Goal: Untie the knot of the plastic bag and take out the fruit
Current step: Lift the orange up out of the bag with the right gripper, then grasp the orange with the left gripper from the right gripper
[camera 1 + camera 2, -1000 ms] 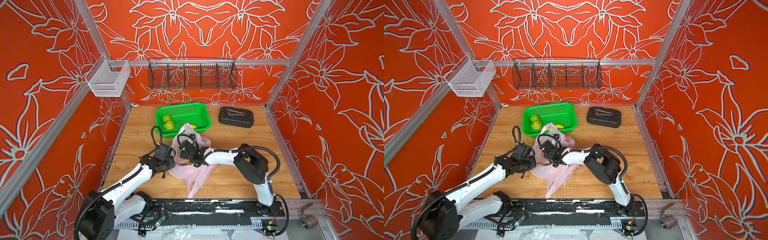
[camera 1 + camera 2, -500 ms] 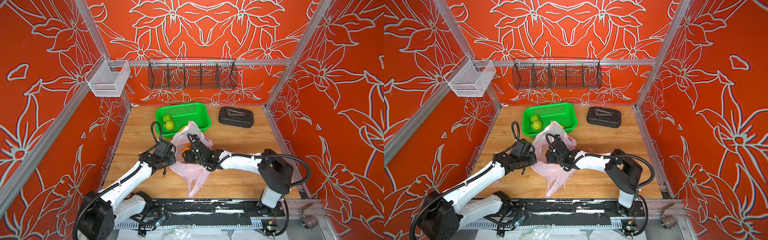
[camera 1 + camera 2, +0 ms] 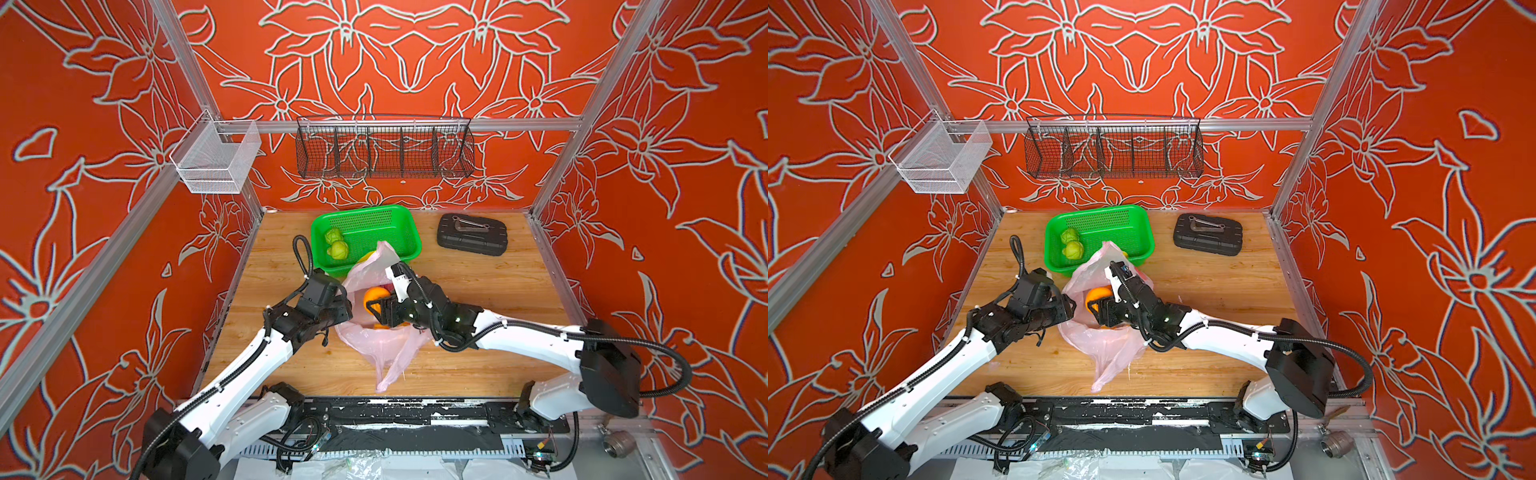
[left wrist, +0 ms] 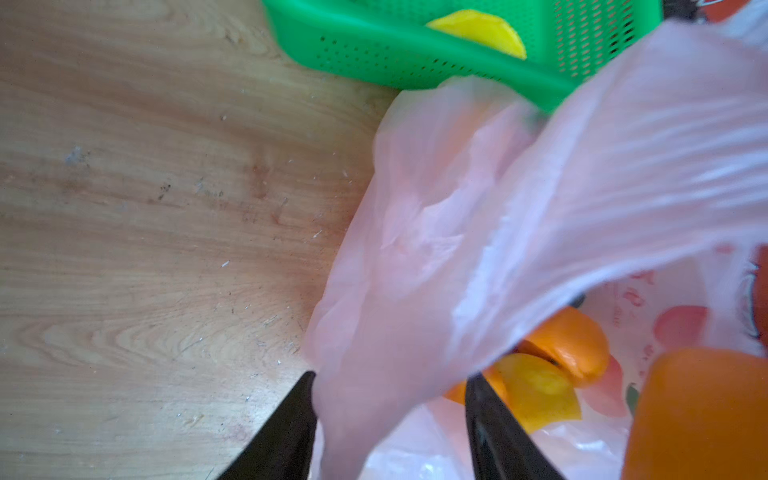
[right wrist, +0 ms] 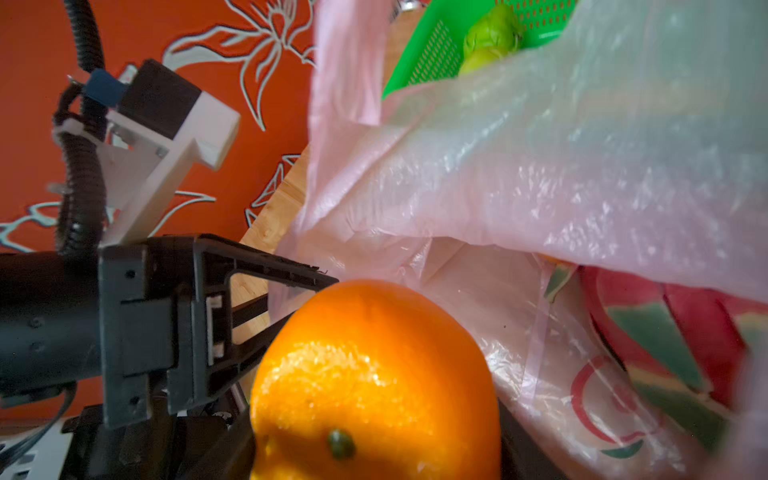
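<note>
The pink plastic bag (image 3: 382, 345) (image 3: 1104, 345) lies on the wooden table with its mouth open. The knot is out of view. My right gripper (image 3: 376, 304) (image 5: 374, 449) is shut on an orange (image 3: 375, 295) (image 5: 374, 365), held just above the bag's mouth. My left gripper (image 3: 343, 305) (image 4: 390, 376) is at the bag's left edge, open, with loose pink film (image 4: 415, 291) lying between its fingers. More fruit remains inside the bag: another orange (image 4: 569, 345), a yellow fruit (image 4: 536, 395) and a pink-red dragon fruit (image 5: 665, 324).
A green basket (image 3: 365, 218) stands just behind the bag, holding two green fruits (image 3: 337, 249) and a yellow one (image 4: 478, 29). A black case (image 3: 471, 235) lies at the back right. A dark wire rack (image 3: 384, 151) and a white mesh bin (image 3: 216, 160) hang on the walls.
My right gripper is still at about the same spot over the bag's mouth with the orange in it. My left gripper's jaws have opened at the bag's edge.
</note>
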You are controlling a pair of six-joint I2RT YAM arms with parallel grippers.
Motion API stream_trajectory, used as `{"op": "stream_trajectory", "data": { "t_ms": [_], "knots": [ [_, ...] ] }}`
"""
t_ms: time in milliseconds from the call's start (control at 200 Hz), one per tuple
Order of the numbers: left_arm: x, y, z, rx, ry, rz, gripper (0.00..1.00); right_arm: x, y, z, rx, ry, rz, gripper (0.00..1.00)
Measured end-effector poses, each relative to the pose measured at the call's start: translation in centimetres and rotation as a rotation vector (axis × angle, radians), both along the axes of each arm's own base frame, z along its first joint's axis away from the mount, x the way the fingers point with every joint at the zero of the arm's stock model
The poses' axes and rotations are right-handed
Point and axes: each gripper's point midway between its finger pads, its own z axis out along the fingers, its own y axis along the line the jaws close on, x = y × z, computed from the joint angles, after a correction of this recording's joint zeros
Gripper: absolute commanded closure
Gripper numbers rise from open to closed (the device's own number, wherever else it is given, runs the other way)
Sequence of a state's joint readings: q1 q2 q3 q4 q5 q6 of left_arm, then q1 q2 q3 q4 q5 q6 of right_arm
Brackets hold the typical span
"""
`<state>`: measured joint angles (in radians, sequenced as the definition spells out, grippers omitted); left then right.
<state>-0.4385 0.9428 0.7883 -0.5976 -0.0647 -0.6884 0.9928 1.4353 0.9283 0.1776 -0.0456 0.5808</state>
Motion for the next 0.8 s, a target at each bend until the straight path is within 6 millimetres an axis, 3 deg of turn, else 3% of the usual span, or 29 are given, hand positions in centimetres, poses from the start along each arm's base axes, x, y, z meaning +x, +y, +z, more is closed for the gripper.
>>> {"op": "stream_trajectory", "data": {
  "t_ms": [295,485,646,801],
  "knots": [
    [0.5,-1.3,9.5,-0.11,-0.226,-0.07,0.36,0.9,-2.9,5.6,-0.014,-0.269,0.028,0.43],
    [0.6,-4.3,14.7,-0.235,-0.32,-0.21,0.23,1.0,-5.9,7.7,-0.021,-0.428,0.042,0.42],
    [1.9,-7.7,17.2,-0.32,-0.318,-0.333,0.17,0.4,-7.4,9.1,-0.027,-0.519,0.059,0.42],
    [2.7,-11.7,17.4,-0.338,-0.3,-0.473,0.15,-0.4,-8.2,10.3,-0.013,-0.568,0.068,0.42]
  ]
}}
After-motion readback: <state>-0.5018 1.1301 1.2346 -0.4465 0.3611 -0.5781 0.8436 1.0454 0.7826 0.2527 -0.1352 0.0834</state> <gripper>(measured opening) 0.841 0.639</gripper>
